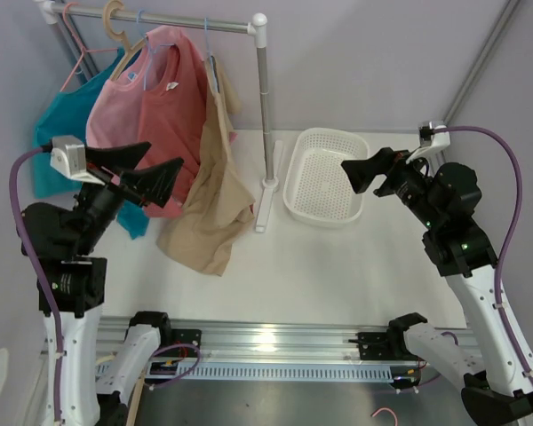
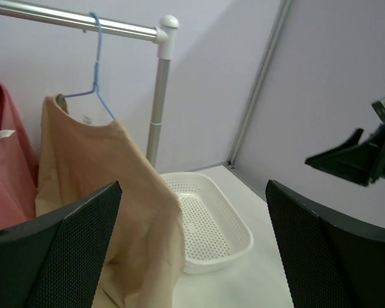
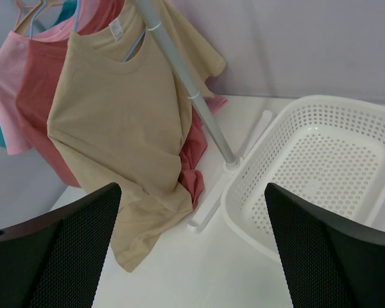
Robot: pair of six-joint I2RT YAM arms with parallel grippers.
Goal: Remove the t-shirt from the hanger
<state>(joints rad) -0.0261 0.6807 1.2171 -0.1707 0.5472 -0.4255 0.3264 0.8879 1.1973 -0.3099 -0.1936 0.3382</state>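
A beige t-shirt (image 1: pixel 215 195) (image 2: pixel 109 186) (image 3: pixel 115 115) hangs on a blue wire hanger (image 2: pixel 96 70) (image 1: pixel 207 40) at the right end of the rack's rail (image 1: pixel 160 18). Its hem lies crumpled on the table. My left gripper (image 1: pixel 163 157) (image 2: pixel 192 212) is open and raised, just left of the beige shirt and in front of the red one, holding nothing. My right gripper (image 1: pixel 360 169) (image 3: pixel 192 212) is open too. It hovers over the near right side of the basket, pointing toward the rack, with nothing between its fingers.
Teal (image 1: pixel 58 133), pink (image 1: pixel 111 115) and red (image 1: pixel 173 106) shirts hang left of the beige one. The rack's upright post (image 1: pixel 265 106) and foot (image 1: pixel 265 204) stand between the shirts and a white perforated basket (image 1: pixel 324 131) (image 2: pixel 247 234) (image 3: pixel 230 205). Walls close in behind and on both sides.
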